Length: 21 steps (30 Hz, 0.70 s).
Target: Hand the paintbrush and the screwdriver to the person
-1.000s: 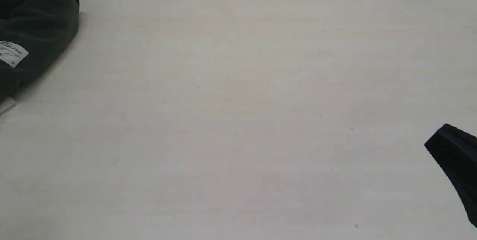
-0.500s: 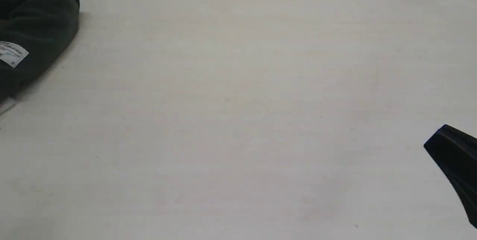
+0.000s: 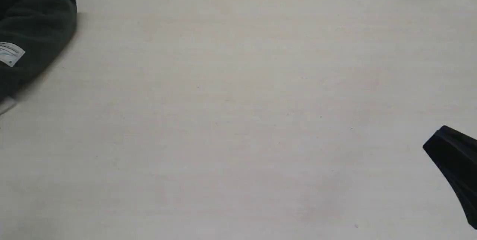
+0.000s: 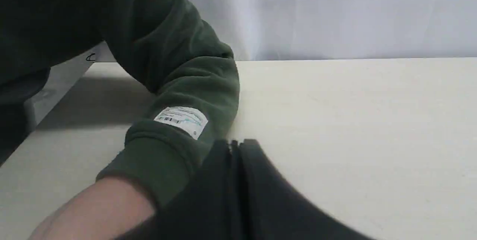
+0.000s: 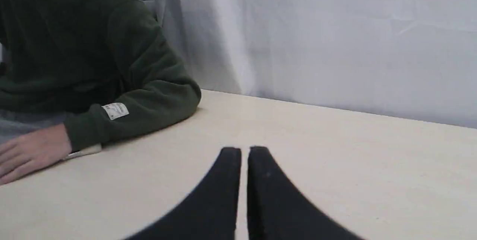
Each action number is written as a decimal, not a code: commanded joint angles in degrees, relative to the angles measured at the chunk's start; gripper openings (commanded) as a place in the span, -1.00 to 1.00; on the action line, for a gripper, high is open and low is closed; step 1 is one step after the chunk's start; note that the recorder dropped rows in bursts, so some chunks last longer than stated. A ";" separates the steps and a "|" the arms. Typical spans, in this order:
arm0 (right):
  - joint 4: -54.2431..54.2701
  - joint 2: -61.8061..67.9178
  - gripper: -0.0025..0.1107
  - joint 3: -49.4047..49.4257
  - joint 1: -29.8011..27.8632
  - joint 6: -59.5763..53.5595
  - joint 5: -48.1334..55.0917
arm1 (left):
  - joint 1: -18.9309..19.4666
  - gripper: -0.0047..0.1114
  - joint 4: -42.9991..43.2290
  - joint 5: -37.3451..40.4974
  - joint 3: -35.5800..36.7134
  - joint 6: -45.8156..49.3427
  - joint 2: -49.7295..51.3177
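Note:
The person's dark green sleeve [image 3: 33, 27] with a small white label [image 3: 9, 54] rests on the table's far left. The bare hand [image 5: 29, 150] lies flat on the tabletop. A small pale flat piece [image 5: 84, 152] peeks from under the cuff; I cannot tell what it is. No paintbrush or screwdriver shows in any view. My left gripper [image 4: 234, 144] is shut with nothing in it, close beside the person's cuff [image 4: 164, 150]. My right gripper [image 5: 244, 150] is shut and holds nothing. It sits low at the right edge of the exterior view [image 3: 436, 137], far from the person.
The pale wood-grain table [image 3: 238, 102] fills the exterior view. A grey-white curtain [image 5: 316, 38] hangs behind its far edge. The person's torso [image 5: 56, 27] sits at the table's left side.
The green sleeve has slid slightly to the left. The right gripper has hardly moved.

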 commanded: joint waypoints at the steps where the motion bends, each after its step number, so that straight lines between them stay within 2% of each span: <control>1: 0.21 -0.31 -0.88 0.16 -1.25 -4.09 1.07 | -0.47 -0.92 -0.25 -0.60 0.12 -0.12 -0.14; 5: 0.21 -0.31 -0.88 0.16 -5.86 -6.50 1.88 | -0.47 -0.92 -0.25 -0.60 0.12 -0.12 -0.14; 16: 0.21 -0.31 -0.88 0.16 -24.92 -7.95 6.30 | -0.47 -0.92 -0.04 -0.63 0.12 -0.12 -0.14; 21: 0.21 -0.31 -0.88 0.16 -30.12 -9.43 7.60 | -0.47 -0.92 -0.04 -0.63 0.12 -0.12 -0.14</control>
